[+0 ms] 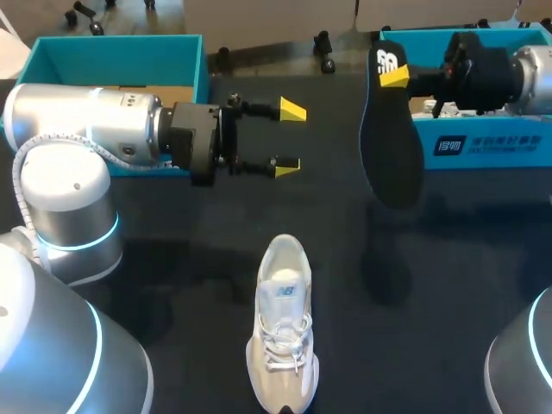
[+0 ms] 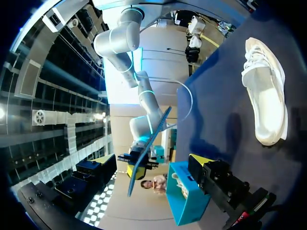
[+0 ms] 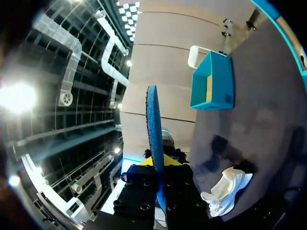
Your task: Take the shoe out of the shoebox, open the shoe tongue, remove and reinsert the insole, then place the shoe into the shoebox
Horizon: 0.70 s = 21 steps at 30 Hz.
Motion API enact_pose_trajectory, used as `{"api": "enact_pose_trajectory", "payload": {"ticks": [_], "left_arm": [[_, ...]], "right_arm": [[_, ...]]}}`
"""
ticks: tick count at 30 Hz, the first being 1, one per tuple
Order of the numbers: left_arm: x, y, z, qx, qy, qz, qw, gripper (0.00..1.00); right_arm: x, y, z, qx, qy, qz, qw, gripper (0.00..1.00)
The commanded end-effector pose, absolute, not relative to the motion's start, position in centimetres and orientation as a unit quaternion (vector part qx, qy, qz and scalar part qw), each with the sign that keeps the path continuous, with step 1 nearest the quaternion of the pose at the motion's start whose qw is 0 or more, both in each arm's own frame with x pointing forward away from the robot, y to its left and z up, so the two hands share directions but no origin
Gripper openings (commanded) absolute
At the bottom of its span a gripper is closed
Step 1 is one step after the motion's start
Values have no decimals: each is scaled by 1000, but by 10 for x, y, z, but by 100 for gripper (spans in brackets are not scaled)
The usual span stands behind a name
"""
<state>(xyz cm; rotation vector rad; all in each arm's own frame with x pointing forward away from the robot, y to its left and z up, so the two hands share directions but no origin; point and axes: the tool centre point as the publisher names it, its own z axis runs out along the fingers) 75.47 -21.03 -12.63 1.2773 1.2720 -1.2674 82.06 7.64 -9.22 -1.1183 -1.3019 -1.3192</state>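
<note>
Near the table's (image 1: 190, 233) front edge a white shoe (image 1: 283, 323) is lying — the right gripper (image 1: 394, 78) is pinching the insole (image 1: 390, 138) above the right side, the left gripper (image 1: 291, 137) is gaping empty.

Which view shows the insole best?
The head view: the insole hangs there with its whole dark face showing, held by the right end effector. Both wrist views catch it only edge-on, as a thin blue strip.

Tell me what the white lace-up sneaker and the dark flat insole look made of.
The white lace-up sneaker looks like matte textile or synthetic, with cloth laces. The dark flat insole is probably fabric-topped foam: thin, matte, no shine.
</note>
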Motion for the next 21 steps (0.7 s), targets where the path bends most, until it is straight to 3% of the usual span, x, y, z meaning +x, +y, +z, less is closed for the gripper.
{"api": "enact_pose_trajectory", "payload": {"ticks": [1, 21], "left_arm": [[755, -212, -127, 517, 515, -512, 453, 100], [755, -212, -127, 517, 515, -512, 453, 100]], "right_arm": [[830, 81, -95, -448, -538, -532, 477, 0], [837, 121, -121, -459, -512, -526, 501, 0]]}}
